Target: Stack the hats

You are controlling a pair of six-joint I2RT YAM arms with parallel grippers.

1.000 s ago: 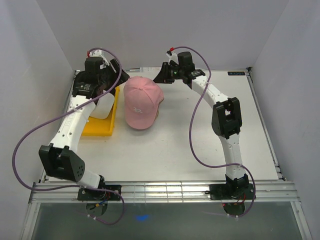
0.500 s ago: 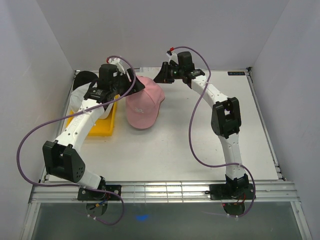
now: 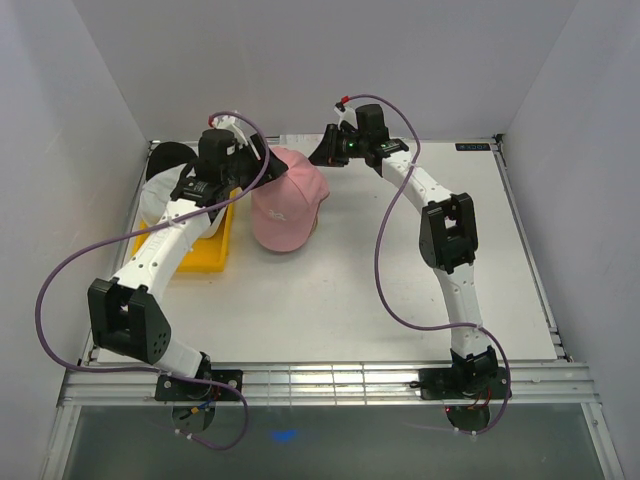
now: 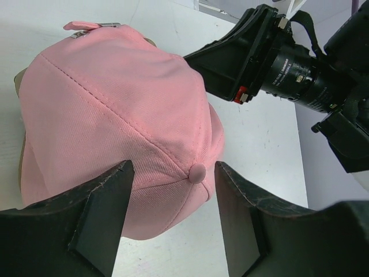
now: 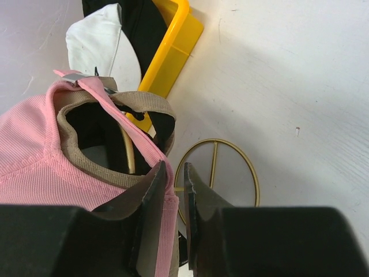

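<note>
Stacking looks nearly finished for the pink hat [image 3: 283, 205], which sits just above centre in the top view, draped over a tan hat [image 5: 69, 151] on the gold wire stand [image 5: 214, 158]. The right hand [image 5: 174, 173] is clamped on the pink hat's back rim, beside the strap opening, probably to tug the fabric down and stop it sliding. The left hand [image 4: 173, 167] hangs over the crown with its fingers apart, one on each side of the top button. Whether they brush the fabric I cannot tell. It seems placed to press or square the crown. At left, the yellow tray [image 3: 205, 255] holds a white hat [image 5: 95, 40] and a black hat [image 5: 141, 23], likely next for the stack.
</note>
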